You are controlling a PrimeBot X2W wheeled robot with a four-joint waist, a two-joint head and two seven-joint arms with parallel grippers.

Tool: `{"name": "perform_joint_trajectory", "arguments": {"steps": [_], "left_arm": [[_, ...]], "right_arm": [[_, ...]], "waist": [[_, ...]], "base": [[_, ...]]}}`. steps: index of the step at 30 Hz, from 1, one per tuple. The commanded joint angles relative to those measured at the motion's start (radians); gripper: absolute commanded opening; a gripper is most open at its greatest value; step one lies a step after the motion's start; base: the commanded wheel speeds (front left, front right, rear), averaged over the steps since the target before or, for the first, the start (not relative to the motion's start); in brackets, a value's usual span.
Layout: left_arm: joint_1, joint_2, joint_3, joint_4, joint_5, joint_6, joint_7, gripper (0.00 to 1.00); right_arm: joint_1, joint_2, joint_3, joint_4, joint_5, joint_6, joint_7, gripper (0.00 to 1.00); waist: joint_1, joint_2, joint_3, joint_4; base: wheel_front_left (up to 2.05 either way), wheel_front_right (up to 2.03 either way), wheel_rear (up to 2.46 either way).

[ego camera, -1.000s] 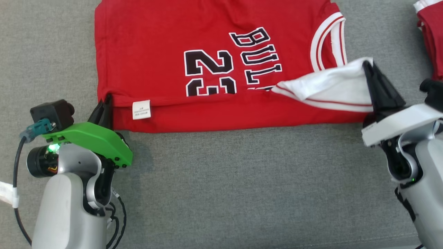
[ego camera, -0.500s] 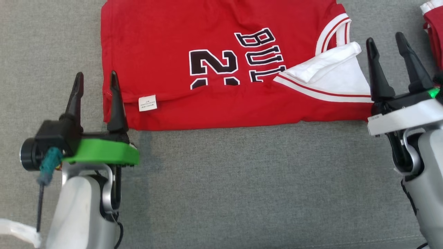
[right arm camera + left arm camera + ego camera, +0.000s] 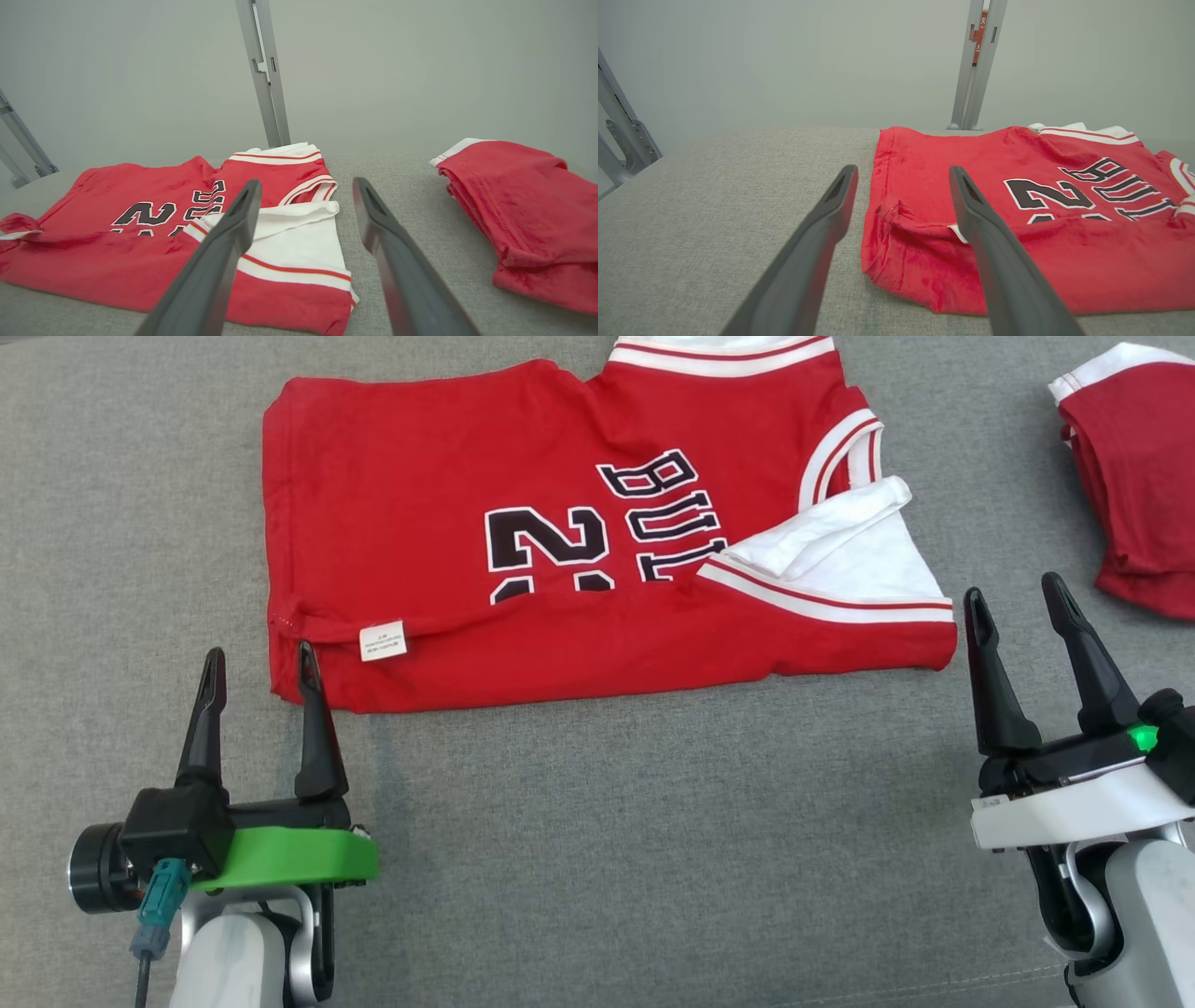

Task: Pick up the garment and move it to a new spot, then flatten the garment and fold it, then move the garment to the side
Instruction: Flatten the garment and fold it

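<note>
Grey surface (image 3: 597, 859) wide around garment (image 3: 401, 476)

The jersey (image 3: 420, 504) is soft red knit cloth, matt and faintly fuzzy along its folded edge, with smooth white banding and flat black-and-white lettering. Its small label (image 3: 384, 640) looks like thin white woven tape. The table (image 3: 597, 859) wears a coarse grey woven cover, dull and slightly nubbly. The other red garment (image 3: 1134, 495) is the same matt cloth. The left claw (image 3: 260, 651) and right claw (image 3: 1011, 585) are dark matt plastic, one on a green plastic mount (image 3: 280, 859) with a slight sheen, the other on a white plastic mount (image 3: 1074, 807). The post (image 3: 978, 65) behind is pale brushed metal.
</note>
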State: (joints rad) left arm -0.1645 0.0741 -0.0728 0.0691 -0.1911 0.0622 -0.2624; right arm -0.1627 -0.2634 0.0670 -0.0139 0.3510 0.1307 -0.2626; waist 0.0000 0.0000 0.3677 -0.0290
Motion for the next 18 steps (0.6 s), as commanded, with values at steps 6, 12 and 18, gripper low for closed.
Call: {"name": "perform_joint_trajectory", "arguments": {"steps": [6, 12, 18], "left_arm": [[0.021, -0.006, 0.010, 0.014, 0.006, -0.009, -0.003, 1.00], [-0.015, -0.003, 0.013, 0.086, -0.007, -0.027, -0.002, 1.00], [-0.098, 0.007, 0.012, 0.230, -0.046, -0.065, 0.025, 1.00]], "right_arm": [[0.036, 0.010, -0.002, -0.010, -0.007, 0.000, -0.003, 1.00], [0.027, -0.001, 0.001, 0.017, 0.001, 0.000, -0.003, 1.00], [-0.030, -0.027, 0.025, 0.151, 0.034, 0.000, -0.003, 1.00]], "waist": [[0.0000, 0.0000, -0.024, -0.012], [0.0000, 0.0000, -0.012, -0.010], [0.0000, 0.0000, 0.036, -0.001]], "base": [[0.00, 0.00, 0.00], [0.00, 0.00, 0.00], [0.00, 0.00, 0.00]]}}
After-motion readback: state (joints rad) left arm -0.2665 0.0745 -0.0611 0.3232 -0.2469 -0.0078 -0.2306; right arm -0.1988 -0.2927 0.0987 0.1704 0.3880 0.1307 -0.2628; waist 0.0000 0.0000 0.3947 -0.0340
